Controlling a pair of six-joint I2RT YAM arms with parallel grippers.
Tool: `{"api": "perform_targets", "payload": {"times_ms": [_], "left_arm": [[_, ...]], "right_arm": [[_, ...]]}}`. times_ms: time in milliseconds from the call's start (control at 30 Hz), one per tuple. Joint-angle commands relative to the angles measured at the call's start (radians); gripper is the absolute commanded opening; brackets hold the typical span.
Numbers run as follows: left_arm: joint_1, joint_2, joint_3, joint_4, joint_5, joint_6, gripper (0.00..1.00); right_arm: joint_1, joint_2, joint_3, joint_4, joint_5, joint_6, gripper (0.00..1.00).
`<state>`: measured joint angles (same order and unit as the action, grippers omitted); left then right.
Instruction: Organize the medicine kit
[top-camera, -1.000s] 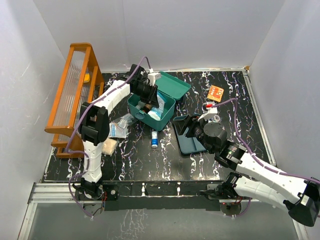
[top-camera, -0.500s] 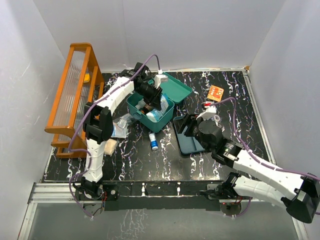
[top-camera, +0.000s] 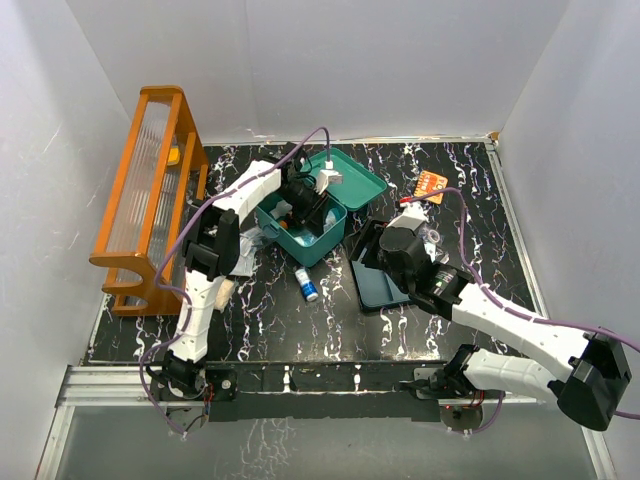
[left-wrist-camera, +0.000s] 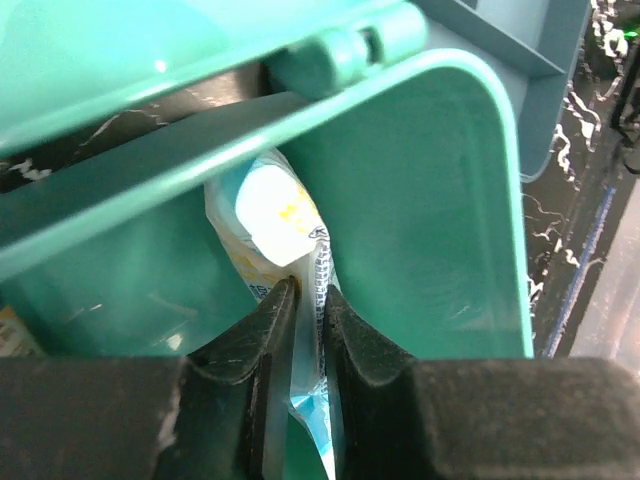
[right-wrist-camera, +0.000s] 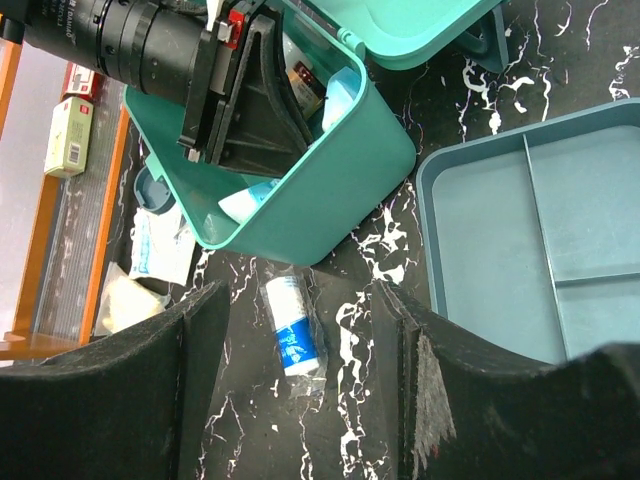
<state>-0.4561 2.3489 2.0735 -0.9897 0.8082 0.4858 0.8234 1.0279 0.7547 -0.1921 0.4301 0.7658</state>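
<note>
Two fingers of the left end effector (left-wrist-camera: 305, 295) pinch a clear sachet (left-wrist-camera: 268, 210) inside the teal medicine kit (top-camera: 322, 242), which stands open at the far middle of the table (top-camera: 330, 320), its tray insert (top-camera: 382, 290) just to the right. The sachet runs straight ahead of the fingers, its long axis toward the hinge wall. The right end effector (right-wrist-camera: 305, 385) hangs spread and empty over the tray insert, a small bottle (right-wrist-camera: 290, 340) lying beside the box. The sachet's print is unreadable, and the left arm hides most of the box's contents from above.
</note>
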Motion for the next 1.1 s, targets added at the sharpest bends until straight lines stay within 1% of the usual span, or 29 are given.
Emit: {"api": "perform_targets", "payload": {"times_ms": [0,100,267,333,467,767,833,900,1067], "left_arm": [[-0.006,-0.038,-0.01,0.075,-0.108,-0.066,0.16],[-0.007,-0.067,-0.048,0.159,-0.197,-0.096,0.17],[-0.007,-0.08,-0.049,0.184,-0.284,-0.116,0.39],[-0.006,-0.089,-0.046,0.195,-0.307,-0.131,0.44],[-0.007,-0.108,-0.03,0.184,-0.302,-0.139,0.5],[-0.006,-0.165,-0.036,0.13,-0.273,-0.113,0.51],[-0.006,-0.181,-0.043,0.128,-0.267,-0.108,0.5],[-0.007,-0.196,-0.046,0.125,-0.261,-0.106,0.46],[-0.008,-0.243,-0.079,0.165,-0.294,-0.143,0.44]], "right_arm": [[-0.006,-0.009,0.037,0.014,-0.001,0.023,0.56],[-0.006,-0.014,0.028,0.022,-0.001,0.023,0.56],[-0.006,-0.017,0.023,0.036,-0.006,0.019,0.57],[-0.006,-0.017,0.023,0.041,-0.009,0.019,0.57],[-0.007,-0.021,0.02,0.043,-0.014,0.02,0.57],[-0.006,-0.033,0.01,0.051,-0.019,0.019,0.57],[-0.006,-0.034,0.007,0.052,-0.019,0.018,0.57],[-0.007,-0.034,0.007,0.054,-0.02,0.018,0.57],[-0.006,-0.03,0.003,0.06,-0.024,0.011,0.57]]}}
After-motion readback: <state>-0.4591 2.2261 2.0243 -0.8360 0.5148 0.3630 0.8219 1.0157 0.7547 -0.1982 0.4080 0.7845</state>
